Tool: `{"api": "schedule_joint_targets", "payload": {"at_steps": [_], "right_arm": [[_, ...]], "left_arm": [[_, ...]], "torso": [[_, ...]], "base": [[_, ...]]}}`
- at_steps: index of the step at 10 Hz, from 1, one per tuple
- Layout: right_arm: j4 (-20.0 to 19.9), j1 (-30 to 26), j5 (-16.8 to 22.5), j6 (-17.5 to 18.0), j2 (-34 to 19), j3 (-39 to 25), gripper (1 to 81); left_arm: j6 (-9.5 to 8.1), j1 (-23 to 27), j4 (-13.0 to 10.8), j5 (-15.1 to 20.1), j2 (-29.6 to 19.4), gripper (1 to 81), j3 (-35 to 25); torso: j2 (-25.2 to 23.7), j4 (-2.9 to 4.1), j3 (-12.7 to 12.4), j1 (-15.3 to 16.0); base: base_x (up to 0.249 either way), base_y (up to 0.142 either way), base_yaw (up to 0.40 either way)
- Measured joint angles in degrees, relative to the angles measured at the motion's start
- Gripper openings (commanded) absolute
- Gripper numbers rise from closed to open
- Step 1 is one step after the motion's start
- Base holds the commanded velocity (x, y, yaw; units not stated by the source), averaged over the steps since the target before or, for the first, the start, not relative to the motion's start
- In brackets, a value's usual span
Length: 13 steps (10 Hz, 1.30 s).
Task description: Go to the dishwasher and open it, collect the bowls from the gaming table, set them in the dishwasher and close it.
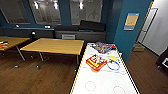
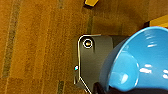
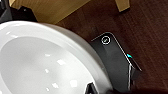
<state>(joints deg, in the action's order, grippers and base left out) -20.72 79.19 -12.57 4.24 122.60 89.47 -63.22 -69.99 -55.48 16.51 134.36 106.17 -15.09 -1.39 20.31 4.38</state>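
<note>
- Two bowls are carried at this moment, I think. The left gripper (image 2: 104, 89) has the blue bowl (image 2: 140, 62) close against it, above the brown wooden floor (image 2: 37, 50). The bowl rests on nothing else, so I read this gripper as closed on it, although its fingers are hard to make out.
- And the other arm?
- The right gripper (image 3: 91, 90) holds the white bowl (image 3: 42, 62). One dark finger sits at the rim of this bowl. Under it are dark floor boards and an edge of light wood.
- What is the dark thing beside each bowl?
- It is a dark plate with a round fitting (image 2: 88, 43). It belongs to the robot.
- Where is the gaming table?
- In the head view the gaming table (image 1: 105, 82) is straight ahead and low in the picture, long and white with a yellow edge. On it lies a red game box (image 1: 96, 62), and further back a colourful box (image 1: 103, 47). Just beside the red box, on the side of the blue wall (image 1: 127, 37), lies a blue ring (image 1: 113, 65). Something yellow (image 1: 113, 58) lies just behind it; what it is, I cannot tell.
- Anything more in the room?
- Some yellow-topped tables (image 1: 55, 46) stand to the left of the gaming table.
</note>
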Motion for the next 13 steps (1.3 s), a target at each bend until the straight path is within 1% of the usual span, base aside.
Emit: {"api": "schedule_joint_targets", "payload": {"at_steps": [2, 3, 4, 5, 6, 7, 8, 9, 11, 13], "right_arm": [[0.0, 0.0, -0.02, 0.02, 0.52, 0.44, 1.0], [0.0, 0.02, 0.11, 0.0, 1.1, 0.85, 1.0], [0.0, 0.02, 0.15, 0.02, 1.74, 1.52, 1.0], [0.0, 0.05, 0.17, 0.02, 2.34, 2.49, 1.0], [0.0, 0.07, 0.17, 0.0, 2.9, 3.43, 1.0], [0.0, 0.18, 0.28, 0.02, 3.32, 3.75, 1.0], [0.0, 0.2, 0.74, 0.02, 3.85, 4.17, 1.0], [0.0, 0.2, 0.85, 0.0, 4.33, 4.63, 1.0], [0.0, 0.39, 1.38, 0.02, 4.66, 5.71, 1.0], [0.02, 0.68, 1.9, 0.02, 4.63, 7.41, 1.0]], "left_arm": [[-0.01, -2.52, -0.46, -3.94, 4.28, 1.0, 5.55], [0.07, -4.9, -0.24, -5.42, 6.77, 1.0, 6.68], [1.1, -7.55, 0.96, -6.23, 9.13, 1.0, 8.25], [3.68, -9.09, 3.33, -6.23, 10.76, 1.0, 10.84], [9.2, -9.31, 7.94, -5.44, 11.82, 1.0, 14.07], [15.9, -9.36, 14.71, -4.57, 12.85, 1.0, 16.74], [23.26, -9.64, 21.88, -5.18, 14.42, 1.0, 19.27], [29.84, -10.33, 28.03, -6.07, 16.36, 1.0, 21.89], [39.16, -11.46, 36.77, -6.84, 19.53, 1.0, 28.15], [49.03, -11.81, 45.03, -7.06, 22.58, 1.0, 35.43]], "torso": [[-0.02, 0.0, -0.02, 0.0], [-0.02, 0.0, -0.02, 0.0], [-0.02, 0.0, -0.02, -0.02], [-0.04, 0.0, -0.02, -0.02], [-0.06, 0.0, -0.02, -0.04], [-0.06, 0.0, -0.02, -0.04], [-0.09, 0.0, -0.02, -0.04], [-0.09, 0.0, -0.04, -0.04], [-0.09, 0.0, -0.04, -0.04], [-0.11, 0.0, -0.04, -0.04]], "base": [[0.0, 0.0, 0.0], [0.0, 0.0, 0.0], [0.0, 0.0, 0.0], [0.0, 0.0, 0.0], [0.0, 0.0, 0.0], [0.0, 0.0, 0.0], [0.0, 0.0, 0.0], [0.0, 0.0, 0.0], [0.0, 0.0, 0.0], [0.0, 0.0, 0.0]]}}
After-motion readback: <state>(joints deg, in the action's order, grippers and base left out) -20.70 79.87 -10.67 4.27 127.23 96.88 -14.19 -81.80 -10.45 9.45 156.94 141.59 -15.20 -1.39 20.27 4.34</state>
